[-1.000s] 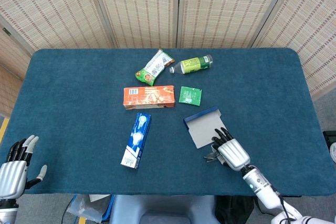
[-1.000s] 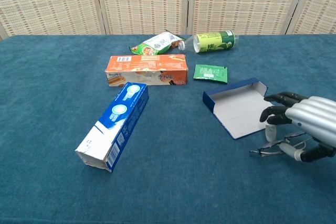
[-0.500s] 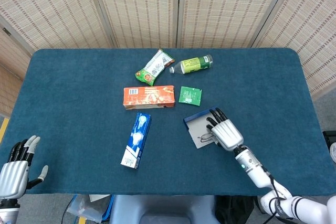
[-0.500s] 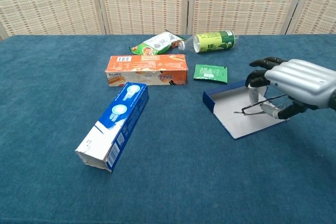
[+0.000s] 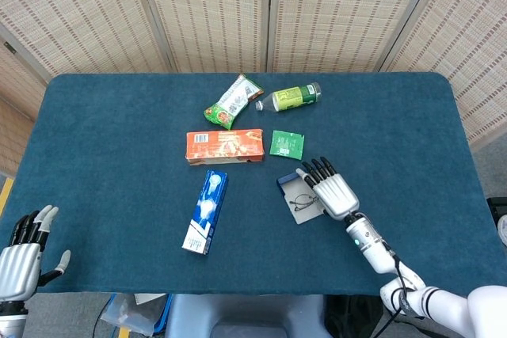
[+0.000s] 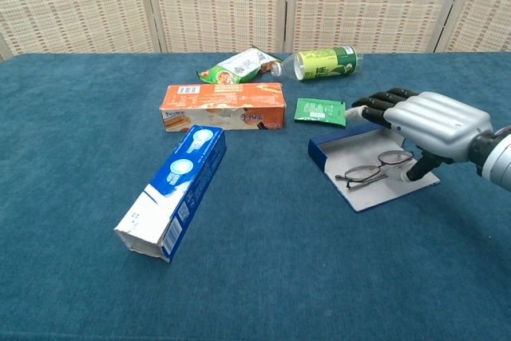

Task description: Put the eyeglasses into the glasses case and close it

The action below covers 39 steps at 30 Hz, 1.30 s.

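The glasses case (image 5: pixel 288 181) (image 6: pixel 323 150) is a flat blue box lying open on the blue table, right of centre, its grey inside facing up. The thin-framed eyeglasses (image 5: pixel 302 202) (image 6: pixel 366 172) lie inside it on the grey floor. My right hand (image 5: pixel 333 190) (image 6: pixel 431 121) hovers over the case's right half, fingers stretched out side by side, thumb down by the temple ends; nothing is gripped. My left hand (image 5: pixel 20 255) hangs over the table's front left corner, fingers spread and empty; the chest view does not show it.
An orange box (image 5: pixel 225 146) and a green sachet (image 5: pixel 287 144) lie just behind the case. A blue light bulb box (image 5: pixel 206 210) lies to its left. A snack bag (image 5: pixel 233 101) and a green bottle (image 5: pixel 295 96) sit further back.
My right hand lifted the eyeglasses off the table in front of the case, carried them back over it and let them down inside. The left hand stayed put.
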{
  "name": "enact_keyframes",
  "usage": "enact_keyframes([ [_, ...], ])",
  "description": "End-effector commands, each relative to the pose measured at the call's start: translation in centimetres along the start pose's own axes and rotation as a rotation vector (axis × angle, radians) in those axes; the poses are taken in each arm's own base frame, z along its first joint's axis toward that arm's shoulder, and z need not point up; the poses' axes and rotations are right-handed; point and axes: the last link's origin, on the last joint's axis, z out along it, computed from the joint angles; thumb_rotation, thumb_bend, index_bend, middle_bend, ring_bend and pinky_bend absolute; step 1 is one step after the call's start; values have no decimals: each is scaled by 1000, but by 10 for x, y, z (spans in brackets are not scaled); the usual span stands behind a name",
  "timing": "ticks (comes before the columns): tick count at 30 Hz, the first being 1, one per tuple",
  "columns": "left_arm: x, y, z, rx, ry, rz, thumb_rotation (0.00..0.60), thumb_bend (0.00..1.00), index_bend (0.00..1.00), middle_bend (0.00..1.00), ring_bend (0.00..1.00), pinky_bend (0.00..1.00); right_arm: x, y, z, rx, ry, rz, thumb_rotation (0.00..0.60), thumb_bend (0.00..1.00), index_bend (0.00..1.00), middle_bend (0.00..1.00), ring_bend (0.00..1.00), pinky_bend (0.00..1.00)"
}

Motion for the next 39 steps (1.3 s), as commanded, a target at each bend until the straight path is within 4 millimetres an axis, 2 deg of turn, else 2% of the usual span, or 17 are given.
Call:
enact_keyframes([
  [1, 0, 0, 0, 1, 1, 0, 600, 357, 0, 0, 0, 0, 3, 3, -4, -11, 16, 23, 600, 180, 0, 0, 0, 0],
  [7, -2, 2, 1, -3, -7, 1, 600, 357, 0, 0, 0, 0, 2, 6, -1, -19, -19, 21, 600, 163, 0, 0, 0, 0],
  [19, -2, -6, -4, 20, -7, 0, 600, 358, 0, 0, 0, 0, 3, -12, 43, -44, -38, 13, 600, 160, 0, 0, 0, 0],
  [39, -2, -18, -9, 59, 1, -5, 600, 358, 0, 0, 0, 0, 14, -10, 94, -76, -51, -31, 600, 160, 0, 0, 0, 0],
])
